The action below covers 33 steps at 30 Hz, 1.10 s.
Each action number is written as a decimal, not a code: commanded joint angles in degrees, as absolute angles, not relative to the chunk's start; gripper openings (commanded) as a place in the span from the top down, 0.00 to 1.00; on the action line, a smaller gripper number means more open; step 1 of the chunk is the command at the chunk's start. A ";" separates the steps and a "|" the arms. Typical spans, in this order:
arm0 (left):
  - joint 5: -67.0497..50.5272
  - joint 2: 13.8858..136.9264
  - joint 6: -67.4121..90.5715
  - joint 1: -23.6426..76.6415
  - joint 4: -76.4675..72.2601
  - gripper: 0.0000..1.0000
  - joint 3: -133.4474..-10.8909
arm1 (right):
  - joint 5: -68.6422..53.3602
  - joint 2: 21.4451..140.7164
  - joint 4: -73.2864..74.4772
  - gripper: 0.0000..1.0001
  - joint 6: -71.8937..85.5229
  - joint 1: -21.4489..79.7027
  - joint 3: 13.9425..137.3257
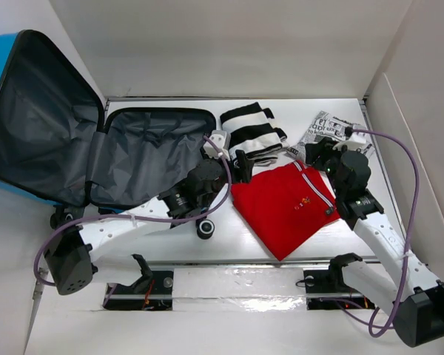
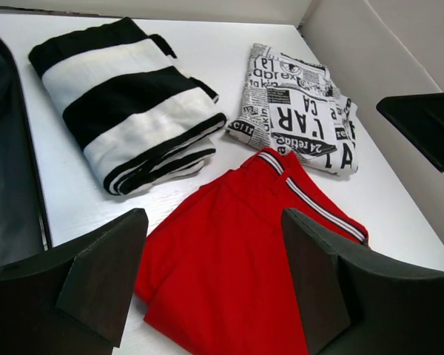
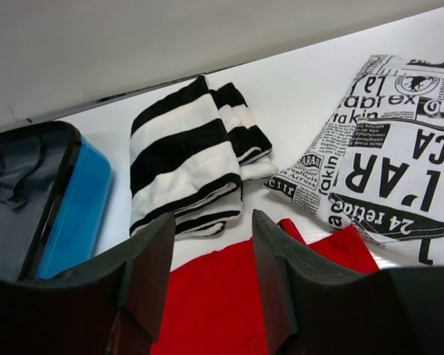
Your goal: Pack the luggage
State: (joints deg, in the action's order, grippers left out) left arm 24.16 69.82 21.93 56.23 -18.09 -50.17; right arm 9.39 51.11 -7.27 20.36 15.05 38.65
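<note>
Red folded fabric garment with white stripes (image 1: 288, 203) is lying just ahead of the left gripper (image 2: 213, 218), which is hovering spread and empty like the right gripper (image 3: 212, 218), while the bright-blue hard-shell suitcase with grey lining (image 1: 44, 118) is lying open left of both.

luggage (image 1: 52, 126): glossy plastic shell, grey cloth lining | red garment (image 1: 281, 211): matt cloth | table (image 1: 229, 248): smooth, perhaps laminate

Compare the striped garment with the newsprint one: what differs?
Striped garment has broad black-white bands; newsprint garment has black lettering on white. Striped garment is folded thick; newsprint garment lies flatter. Striped garment sits nearer the luggage than newsprint garment. Both are black-and-white and outside it.
</note>
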 commanded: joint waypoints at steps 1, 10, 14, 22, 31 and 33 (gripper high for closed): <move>21.89 72.15 22.76 55.55 -19.34 0.29 -54.23 | 8.52 51.06 -10.02 0.50 20.65 14.33 39.02; 9.93 79.44 28.74 45.53 -16.63 1.00 -60.90 | 7.29 50.54 -9.14 1.00 21.01 13.80 39.55; 13.00 86.29 27.86 44.91 -11.44 1.00 -67.49 | 7.21 49.05 -8.70 1.00 21.18 13.80 39.38; 25.38 100.27 28.48 43.24 0.16 0.33 -80.76 | 4.84 49.13 -9.40 0.96 22.41 13.80 39.20; 25.14 120.29 30.06 41.31 12.29 0.24 -100.71 | 0.53 48.25 -10.19 0.69 22.85 13.27 39.03; 24.27 123.02 30.15 41.31 13.27 0.24 -105.44 | 0.44 47.73 -10.20 0.69 22.94 13.27 38.94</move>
